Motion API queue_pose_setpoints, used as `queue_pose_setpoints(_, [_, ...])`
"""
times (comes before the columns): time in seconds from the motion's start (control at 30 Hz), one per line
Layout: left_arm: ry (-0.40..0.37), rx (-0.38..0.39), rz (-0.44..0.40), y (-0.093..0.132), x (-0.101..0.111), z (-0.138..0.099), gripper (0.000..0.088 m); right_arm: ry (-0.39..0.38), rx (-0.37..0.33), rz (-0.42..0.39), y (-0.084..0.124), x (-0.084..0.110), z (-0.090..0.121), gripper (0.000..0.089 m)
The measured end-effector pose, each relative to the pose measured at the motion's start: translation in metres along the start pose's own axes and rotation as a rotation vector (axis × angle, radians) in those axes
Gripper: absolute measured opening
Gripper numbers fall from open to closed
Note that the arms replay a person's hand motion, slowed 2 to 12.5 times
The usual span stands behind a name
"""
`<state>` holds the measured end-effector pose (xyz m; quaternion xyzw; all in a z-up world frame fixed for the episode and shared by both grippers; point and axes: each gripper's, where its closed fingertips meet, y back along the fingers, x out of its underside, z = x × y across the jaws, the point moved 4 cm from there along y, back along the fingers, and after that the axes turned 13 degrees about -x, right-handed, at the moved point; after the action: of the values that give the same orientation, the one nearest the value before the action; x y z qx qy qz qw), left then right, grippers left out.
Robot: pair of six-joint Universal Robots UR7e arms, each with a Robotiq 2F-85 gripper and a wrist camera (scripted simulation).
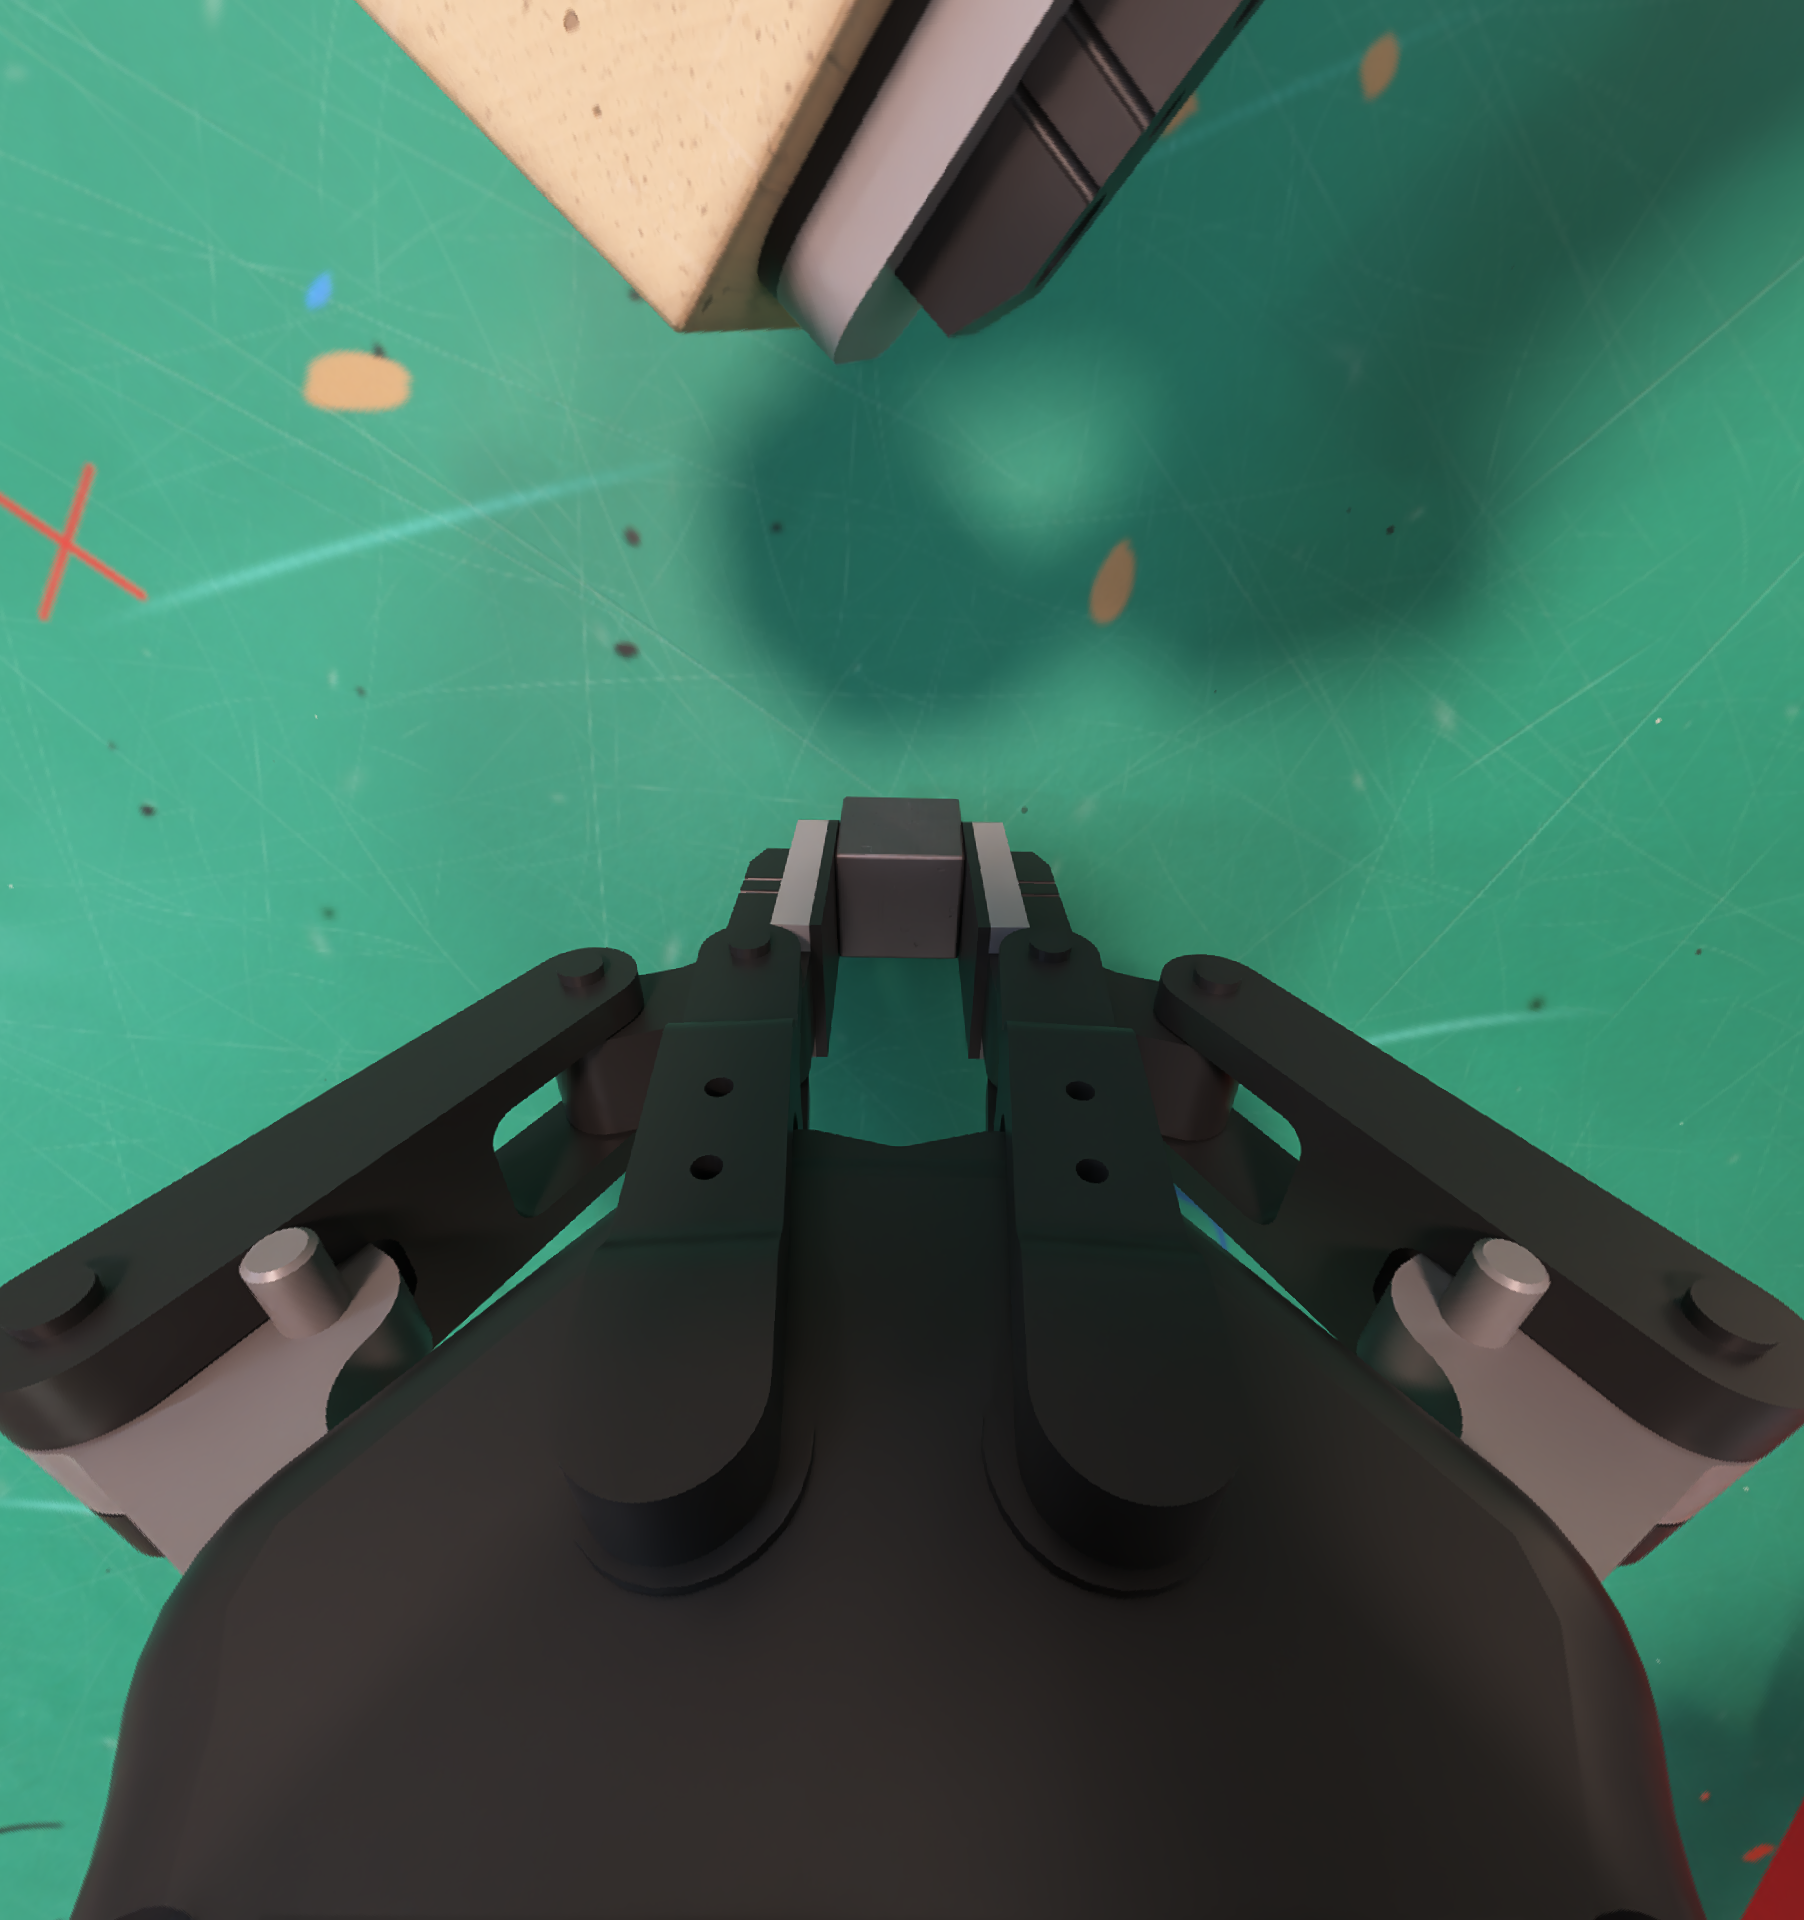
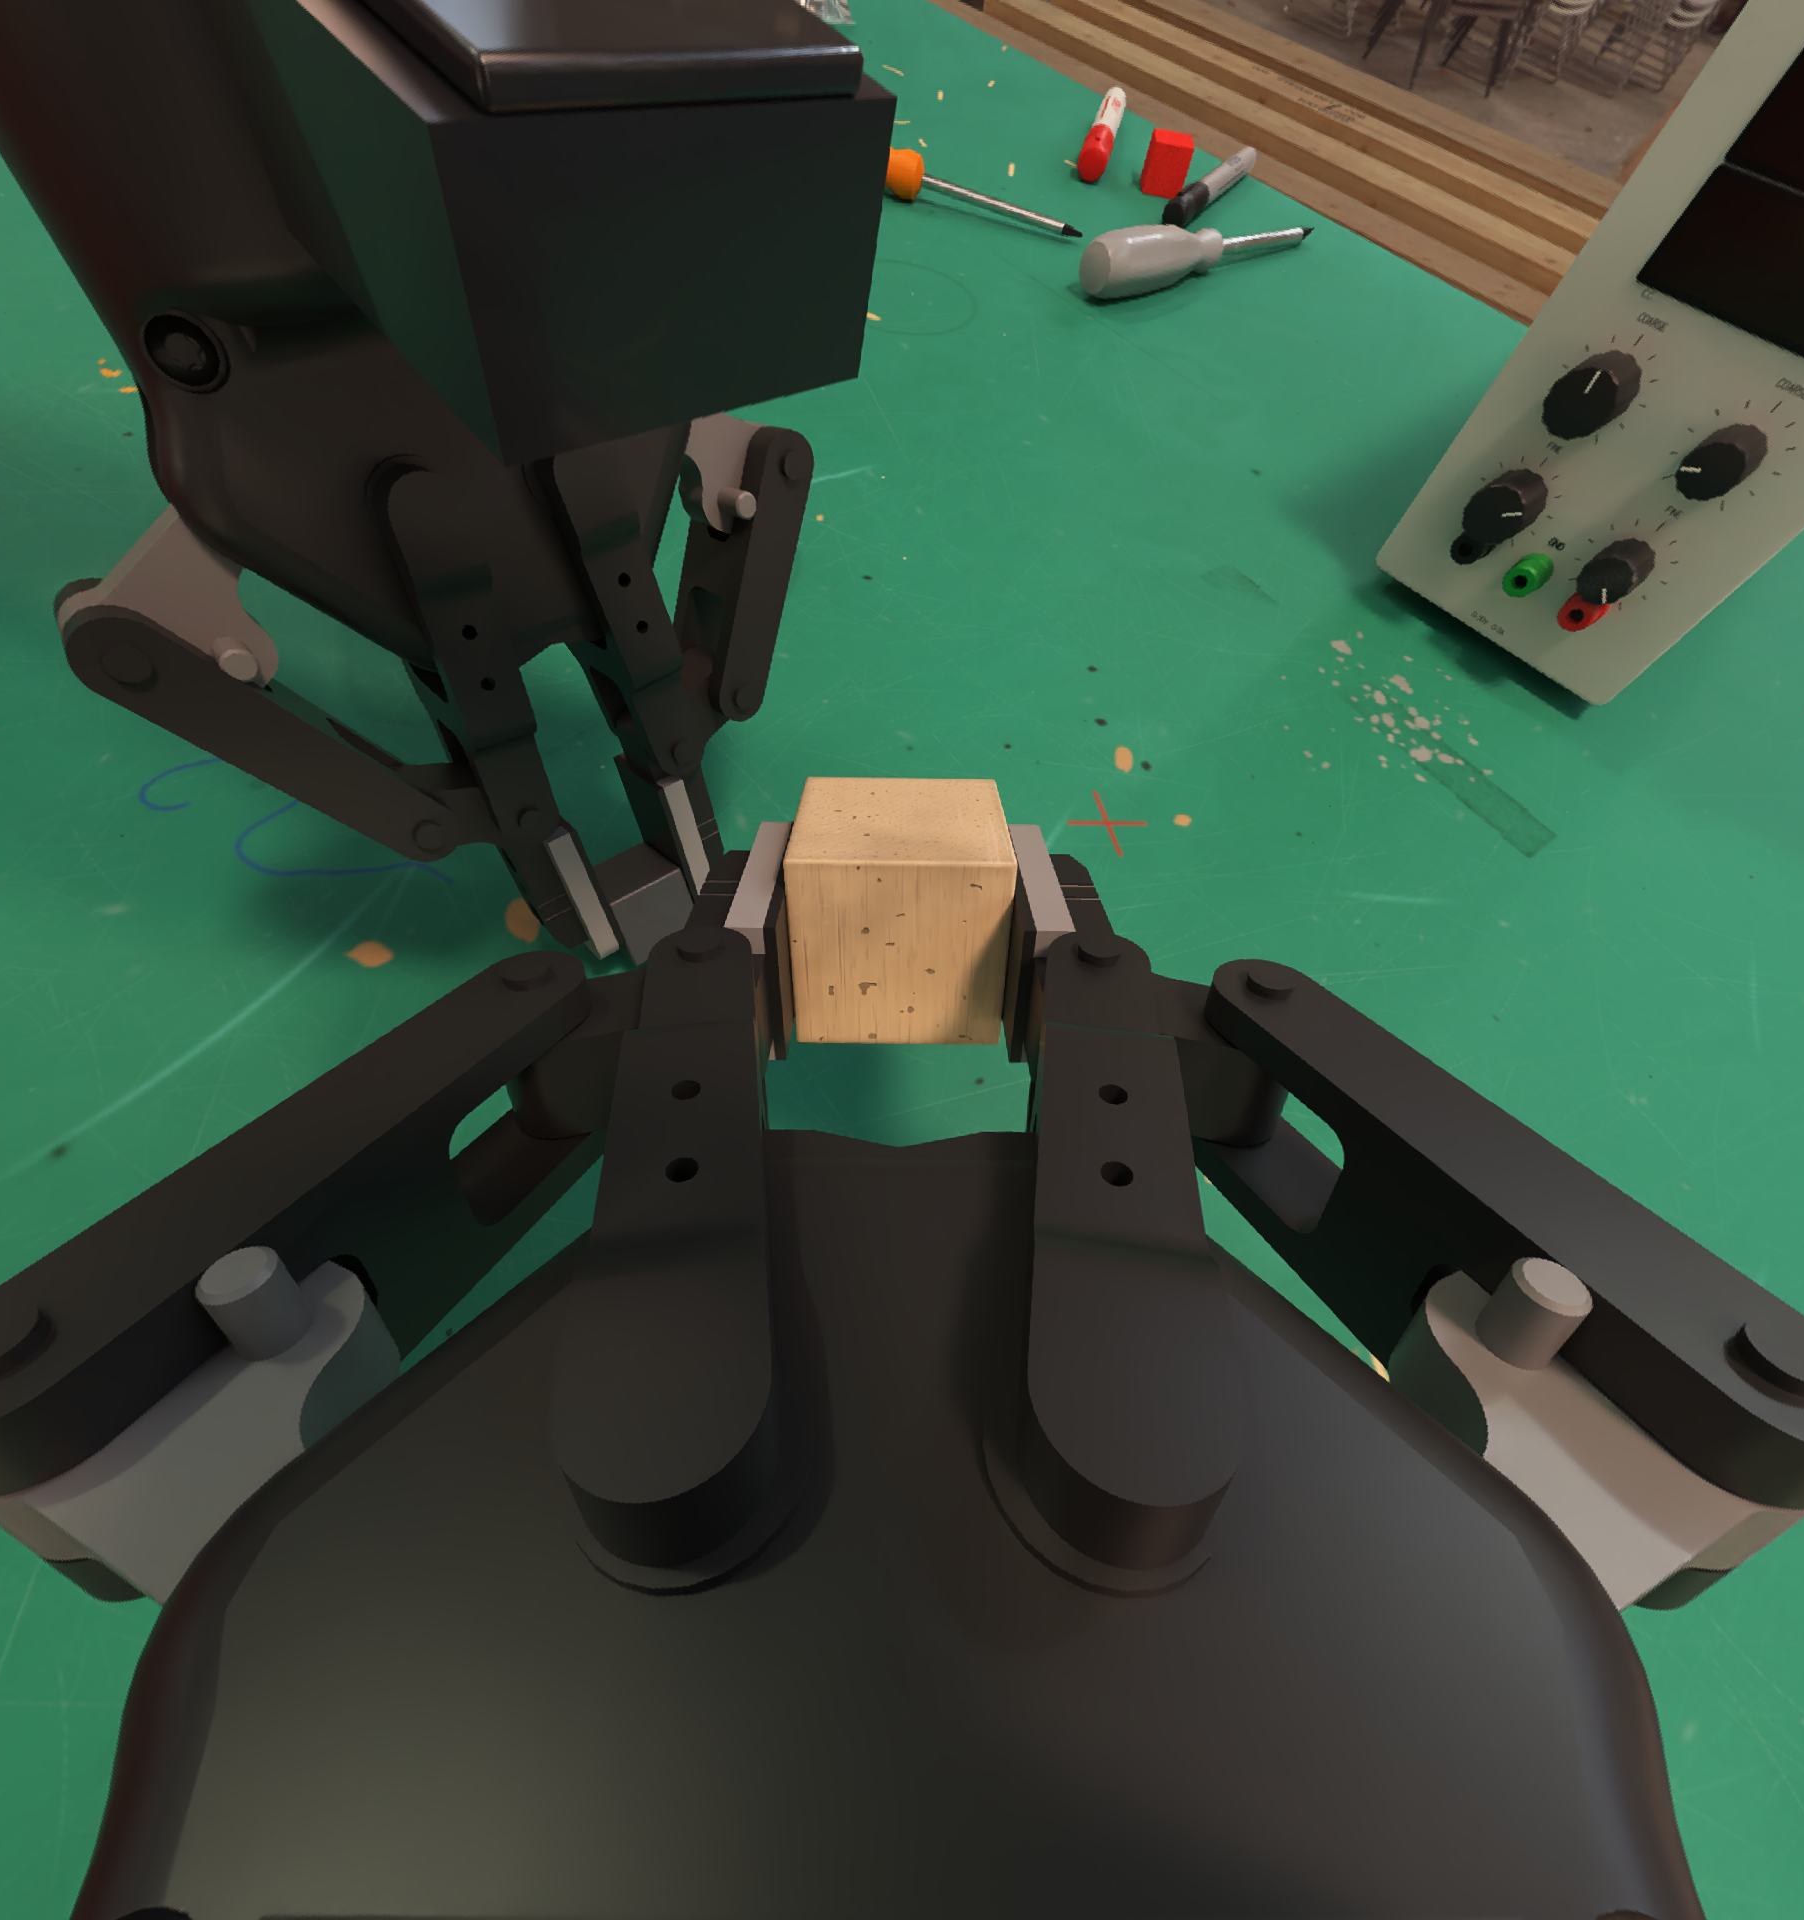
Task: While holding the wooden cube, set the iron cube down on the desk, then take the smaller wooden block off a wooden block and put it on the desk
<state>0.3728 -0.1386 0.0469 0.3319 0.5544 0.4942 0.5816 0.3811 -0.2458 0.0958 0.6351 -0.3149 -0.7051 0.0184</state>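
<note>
Desk [image 2: 1137,540]: green, scratched, paint-flecked, wooden boards beyond. Resting there: two screwdrivers [image 2: 1173,255], two markers [image 2: 1103,135], one red block [image 2: 1166,162], one knobbed pale box [image 2: 1646,416]. Left gripper [image 1: 899,878] clamped on iron cube [image 1: 898,883], above desk. Right gripper [image 2: 898,914] clamped on wooden cube [image 2: 898,914], just beside it.

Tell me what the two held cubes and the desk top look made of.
Cube in right gripper: pale wooden cube, matte, faint grain and dark specks. Cube in left gripper: iron cube, plain dull grey, likely metal. Desk: green mat, fine scratches and paint flecks, probably rubber or vinyl.
</note>
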Motion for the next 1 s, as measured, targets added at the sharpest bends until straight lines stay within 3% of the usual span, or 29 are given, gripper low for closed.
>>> queue_pose_setpoints(0.2, [0.028,0.023,-0.02,0.002,0.0,0.0,0.0202,0.003,-0.001,0.0,0.0,0.0,0.001,0.0318])
queue_pose_setpoints(0.57, [0.045,-0.01,-0.018,0.009,0.006,0.006,0.0252,0.019,0.006,0.023,-0.003,0.002,0.002,0.0318])
queue_pose_setpoints(0.8, [0.067,-0.059,-0.089,0.042,0.008,0.016,0.0253,0.014,0.011,0.022,-0.002,0.002,0.0,0.0318])
queue_pose_setpoints(1.0, [0.099,-0.162,-0.118,0.086,0.026,0.039,0.0254,0.008,0.01,0.018,-0.001,0.002,-0.001,0.0318])
